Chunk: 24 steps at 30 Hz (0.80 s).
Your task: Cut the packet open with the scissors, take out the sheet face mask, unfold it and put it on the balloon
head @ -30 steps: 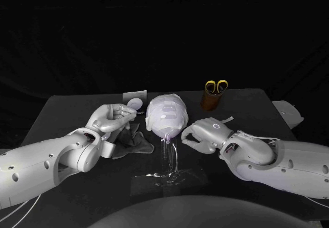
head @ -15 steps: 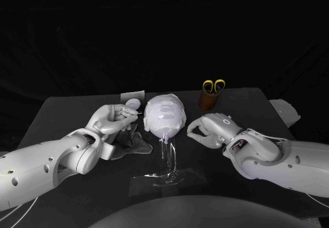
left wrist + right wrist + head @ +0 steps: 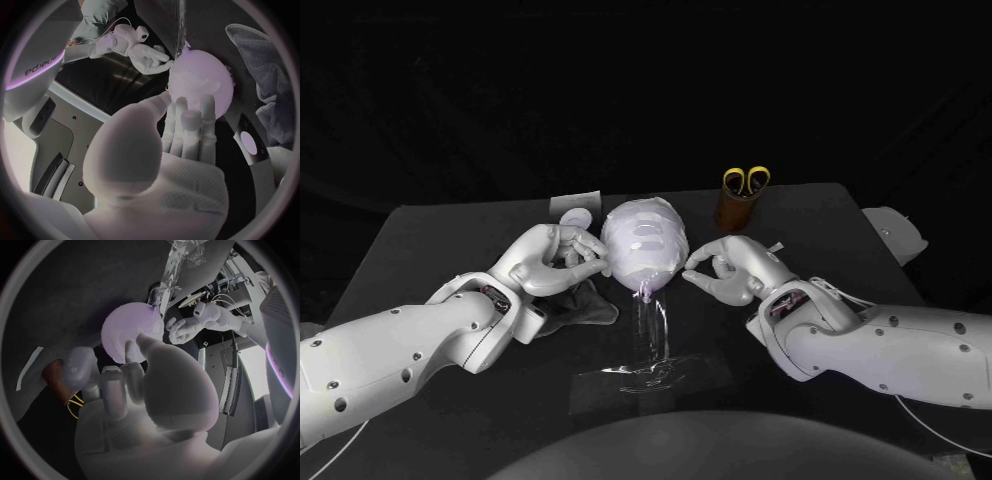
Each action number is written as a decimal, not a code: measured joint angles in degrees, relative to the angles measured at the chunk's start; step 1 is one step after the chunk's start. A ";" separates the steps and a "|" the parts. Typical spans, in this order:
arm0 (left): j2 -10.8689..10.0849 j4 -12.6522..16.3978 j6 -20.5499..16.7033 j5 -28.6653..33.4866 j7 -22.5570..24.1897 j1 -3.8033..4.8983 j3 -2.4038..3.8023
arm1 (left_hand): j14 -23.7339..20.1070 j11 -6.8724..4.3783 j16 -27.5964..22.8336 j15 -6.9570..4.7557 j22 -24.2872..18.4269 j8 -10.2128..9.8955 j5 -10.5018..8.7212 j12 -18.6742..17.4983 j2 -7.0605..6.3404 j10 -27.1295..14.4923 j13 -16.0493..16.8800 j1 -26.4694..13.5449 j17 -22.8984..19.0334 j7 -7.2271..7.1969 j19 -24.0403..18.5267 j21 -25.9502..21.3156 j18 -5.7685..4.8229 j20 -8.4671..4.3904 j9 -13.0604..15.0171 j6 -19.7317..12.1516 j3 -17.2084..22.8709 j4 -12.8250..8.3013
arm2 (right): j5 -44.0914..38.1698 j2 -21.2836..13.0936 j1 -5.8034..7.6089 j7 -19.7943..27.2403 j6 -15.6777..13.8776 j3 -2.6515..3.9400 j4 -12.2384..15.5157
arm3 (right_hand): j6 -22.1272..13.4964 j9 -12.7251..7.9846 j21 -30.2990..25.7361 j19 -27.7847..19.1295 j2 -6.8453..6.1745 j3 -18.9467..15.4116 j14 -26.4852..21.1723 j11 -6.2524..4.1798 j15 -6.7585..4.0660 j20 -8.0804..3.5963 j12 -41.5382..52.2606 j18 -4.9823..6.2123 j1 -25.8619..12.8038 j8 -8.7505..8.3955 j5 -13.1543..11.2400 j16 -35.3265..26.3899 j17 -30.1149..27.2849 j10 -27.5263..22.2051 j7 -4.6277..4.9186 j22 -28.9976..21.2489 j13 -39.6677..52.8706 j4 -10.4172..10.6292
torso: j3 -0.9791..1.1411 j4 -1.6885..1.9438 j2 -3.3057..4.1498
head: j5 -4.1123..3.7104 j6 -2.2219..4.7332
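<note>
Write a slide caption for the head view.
Left hand and right hand flank the balloon wearing the sheet face mask, held to the table by clear tape; scissors stand in a brown holder behind.

Balloon [image 3: 646,245] pale lilac — scissors [image 3: 747,180] handles yellow, holder [image 3: 737,212] brown, table [image 3: 444,240] black.

The balloon [image 3: 646,240] sits mid-table [image 3: 444,240]. From the balloon: left hand [image 3: 553,262] at 9 o'clock, right hand [image 3: 721,270] at 3, packet [image 3: 577,208] at 11, cup [image 3: 736,212] holding scissors [image 3: 747,180] at 1, cloth [image 3: 581,308] at 7.
</note>
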 measured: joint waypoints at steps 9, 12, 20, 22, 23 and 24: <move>0.33 0.49 -0.64 -2.53 0.60 -0.01 0.00 | 0.82 -0.14 1.39 -0.20 0.46 0.00 0.00 1.24 -0.22 -0.14 1.00 0.22 2.18 -0.19 0.23 0.47 -0.02 -0.23 -0.10 -0.19 -0.15 -0.15 | 5.38 1.33 -0.41 0.14 -2.69 0.00 -0.29 | -0.85 -0.53 -4.77 -2.19 -2.15 -1.44 -0.06 0.55 0.12 0.14 -3.18 0.52 0.65 1.06 4.50 -1.44 0.00 -0.47 0.04 0.03 0.03 -0.38 | 0.00 -0.03 -0.02 | -0.32 0.00; 0.42 0.53 -0.80 -2.94 0.74 -0.01 0.00 | 0.82 -0.32 1.39 -0.21 0.47 0.00 0.00 1.52 -0.22 -0.33 1.02 0.22 2.18 -0.38 0.23 0.47 -0.03 -0.23 -0.11 -0.38 -0.15 -0.15 | 5.93 1.71 -0.53 0.17 -3.07 0.00 -0.55 | -1.07 -0.59 -5.79 -2.55 -2.48 -1.62 0.11 0.76 0.31 0.10 -3.67 0.87 0.97 1.21 4.50 -1.69 -0.04 -0.67 0.25 0.04 0.04 -0.56 | 0.01 -0.04 -0.04 | -0.39 0.00; 0.52 0.59 -1.03 -3.47 0.95 -0.01 0.00 | 0.82 -0.11 1.72 -0.20 0.57 0.00 0.00 1.89 -0.22 -0.56 1.24 0.22 2.18 -0.17 0.23 0.68 -0.06 -0.23 -0.21 -0.61 -0.15 -0.15 | 5.86 2.60 -1.39 0.12 -3.67 0.00 -0.79 | -1.07 -0.60 -6.51 -2.76 -3.09 -2.16 0.11 0.73 0.31 0.31 -3.98 0.87 1.23 2.22 4.50 -1.78 -0.05 -1.12 0.25 0.04 0.04 -1.10 | 0.03 -0.04 -0.04 | -0.50 0.00; 0.54 0.60 -1.06 -3.53 0.96 -0.01 0.00 | 0.82 -0.11 1.72 -0.20 0.57 0.00 0.00 1.89 -0.22 -0.56 1.24 0.22 2.18 -0.16 0.23 0.68 -0.06 -0.23 -0.21 -0.61 -0.15 -0.15 | 5.57 2.79 -1.69 0.05 -3.75 0.00 -0.82 | -1.07 -0.60 -6.51 -2.76 -3.14 -2.32 0.11 0.73 0.31 0.31 -3.98 0.87 1.18 2.22 4.50 -1.79 -0.04 -1.12 0.25 0.04 0.03 -0.94 | 0.02 -0.04 -0.03 | -0.50 0.00; 0.54 0.60 -1.06 -3.54 0.96 -0.01 0.00 | 0.82 -0.12 1.72 -0.20 0.57 0.00 0.00 1.89 -0.22 -0.56 1.24 0.22 2.18 -0.17 0.23 0.68 -0.07 -0.23 -0.21 -0.61 -0.15 -0.15 | 5.44 2.88 -1.81 0.04 -3.78 0.00 -0.82 | -1.07 -0.60 -6.51 -2.76 -3.14 -2.32 0.11 0.73 0.31 0.31 -3.98 0.87 1.18 2.45 4.50 -1.79 -0.04 -1.12 0.25 0.03 0.03 -0.94 | 0.02 -0.04 -0.03 | -0.49 0.00; 0.55 0.60 -1.06 -3.56 0.96 -0.01 0.00 | 0.81 -0.11 1.72 -0.20 0.57 0.00 0.00 1.89 -0.22 -0.56 1.24 0.22 2.17 -0.16 0.23 0.68 -0.07 -0.23 -0.21 -0.61 -0.15 -0.15 | 5.30 2.99 -1.92 0.03 -3.80 0.00 -0.82 | -1.07 -0.58 -6.51 -2.76 -3.14 -2.31 0.10 0.72 0.31 0.31 -3.98 0.87 1.18 2.65 4.50 -1.84 -0.04 -1.12 0.25 0.03 0.02 -0.94 | 0.02 -0.04 -0.03 | -0.49 0.00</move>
